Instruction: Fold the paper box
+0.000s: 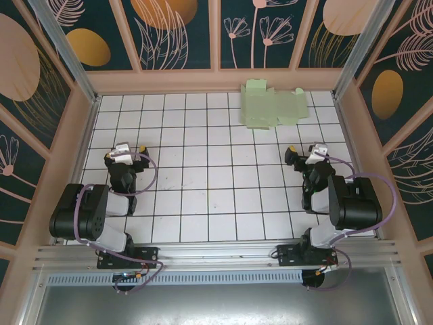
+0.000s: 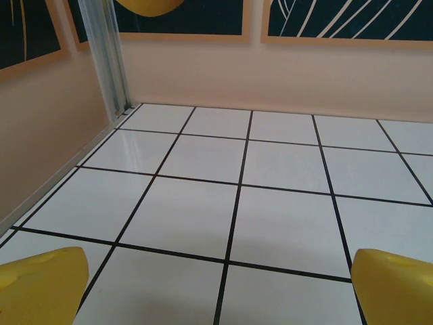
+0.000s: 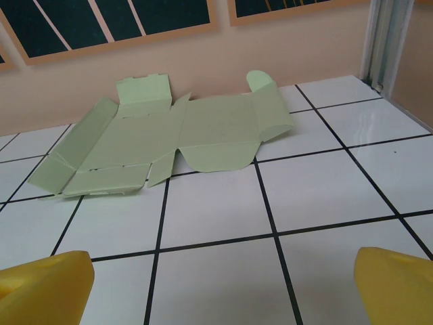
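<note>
Both left gripper (image 2: 218,298) and right gripper (image 3: 222,294) gape empty; the pale mint-green paper box (image 3: 203,128) looks light and floppy, so I favour its upturned far flap (image 3: 142,89).

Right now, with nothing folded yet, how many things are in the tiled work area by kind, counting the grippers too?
Pale mint-green thin-card paper box, lying flat and unfolded: 1
Yellow-fingered two-finger grippers, left gripper and right gripper, both open: 2
Total: 3
</note>
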`<act>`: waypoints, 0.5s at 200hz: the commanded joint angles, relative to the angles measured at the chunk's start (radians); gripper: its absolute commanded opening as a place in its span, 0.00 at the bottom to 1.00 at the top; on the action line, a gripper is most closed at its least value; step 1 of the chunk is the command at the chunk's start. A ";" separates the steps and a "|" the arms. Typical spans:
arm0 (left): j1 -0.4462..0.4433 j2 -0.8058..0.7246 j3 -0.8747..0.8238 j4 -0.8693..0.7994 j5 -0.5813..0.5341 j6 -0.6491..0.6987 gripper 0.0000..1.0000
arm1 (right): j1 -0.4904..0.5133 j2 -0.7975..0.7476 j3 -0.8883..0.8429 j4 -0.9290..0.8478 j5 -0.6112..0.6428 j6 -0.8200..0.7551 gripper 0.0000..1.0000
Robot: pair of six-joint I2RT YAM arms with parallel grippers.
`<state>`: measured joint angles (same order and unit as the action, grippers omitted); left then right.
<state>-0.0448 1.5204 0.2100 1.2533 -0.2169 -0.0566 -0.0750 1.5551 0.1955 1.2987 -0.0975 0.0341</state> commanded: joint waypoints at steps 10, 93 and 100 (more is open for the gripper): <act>0.006 -0.001 0.015 0.040 0.011 -0.010 0.99 | 0.006 0.003 0.008 0.046 0.025 0.009 0.99; 0.006 -0.001 0.015 0.041 0.011 -0.011 0.99 | 0.007 0.002 0.012 0.037 0.024 0.009 0.99; 0.006 0.000 0.018 0.036 0.012 -0.012 0.99 | 0.006 0.002 0.012 0.036 0.025 0.009 0.99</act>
<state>-0.0448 1.5204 0.2100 1.2537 -0.2169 -0.0566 -0.0750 1.5551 0.1955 1.2984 -0.0952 0.0341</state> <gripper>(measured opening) 0.989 0.990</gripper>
